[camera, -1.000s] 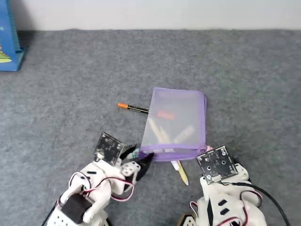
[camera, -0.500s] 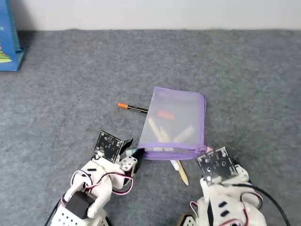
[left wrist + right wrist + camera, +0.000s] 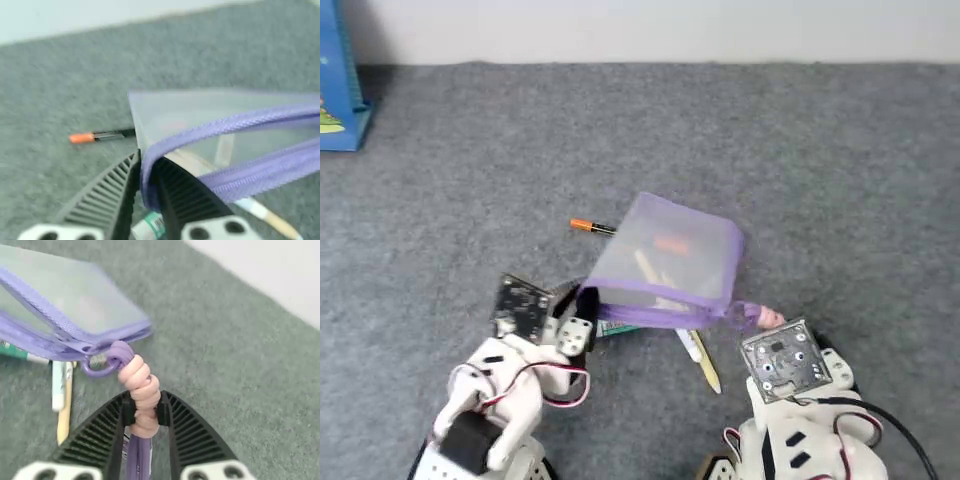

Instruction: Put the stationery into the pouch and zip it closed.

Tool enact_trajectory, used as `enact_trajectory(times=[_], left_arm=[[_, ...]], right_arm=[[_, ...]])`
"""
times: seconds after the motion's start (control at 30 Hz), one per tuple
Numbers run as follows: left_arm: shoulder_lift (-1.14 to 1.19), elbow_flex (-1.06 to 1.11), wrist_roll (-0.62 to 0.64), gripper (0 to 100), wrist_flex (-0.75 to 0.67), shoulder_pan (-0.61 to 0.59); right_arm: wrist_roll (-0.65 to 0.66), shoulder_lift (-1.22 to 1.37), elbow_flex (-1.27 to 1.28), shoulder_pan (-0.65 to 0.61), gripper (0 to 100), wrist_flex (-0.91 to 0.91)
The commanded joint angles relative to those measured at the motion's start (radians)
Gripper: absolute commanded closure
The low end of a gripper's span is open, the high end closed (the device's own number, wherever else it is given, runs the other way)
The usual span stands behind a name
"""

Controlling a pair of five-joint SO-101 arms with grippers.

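A translucent purple pouch [image 3: 665, 258] lies mid-table with several stationery pieces showing through it. Its near zipper edge is lifted. My left gripper [image 3: 146, 192] is shut on the purple zipper band [image 3: 150, 165] at the pouch's left corner [image 3: 588, 298]. My right gripper [image 3: 144, 412] is shut on the pink braided zipper pull [image 3: 140, 390], which hangs from the ring at the right corner [image 3: 760, 318]. An orange-capped pen [image 3: 590, 227] lies on the carpet, partly under the pouch's left side. A yellow pencil and a white pen [image 3: 700, 360] lie on the carpet below the pouch mouth, and a green-labelled item [image 3: 615, 328] sits under the edge.
Grey carpet covers the table. A blue box [image 3: 338, 75] stands at the far left back corner. A pale wall runs along the back edge. Open carpet lies to the right and behind the pouch.
The left arm has pulled its corner of the pouch leftward and up, so the pouch now sits skewed and tilted. The right gripper has kept its hold on the pull.
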Motion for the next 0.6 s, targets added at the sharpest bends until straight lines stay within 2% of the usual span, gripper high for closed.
enact_trajectory(times=[0.0,0.1,0.33,0.57], left_arm=[[-0.012,-0.209,-0.008,99,0.094,-0.069],[-0.012,-0.361,-0.009,99,0.183,-0.117],[-0.012,-0.65,-0.011,99,0.4,-0.152],[-0.011,-0.751,-0.081,99,0.664,-0.153]], right_arm=[[-0.063,0.005,-0.057,-0.005,99.0,-0.099],[-0.077,0.008,-0.043,-0.038,99.0,-0.16],[-0.081,0.007,0.044,-0.28,99.0,-0.255],[-0.17,0.012,0.055,-0.389,98.7,-0.232]])
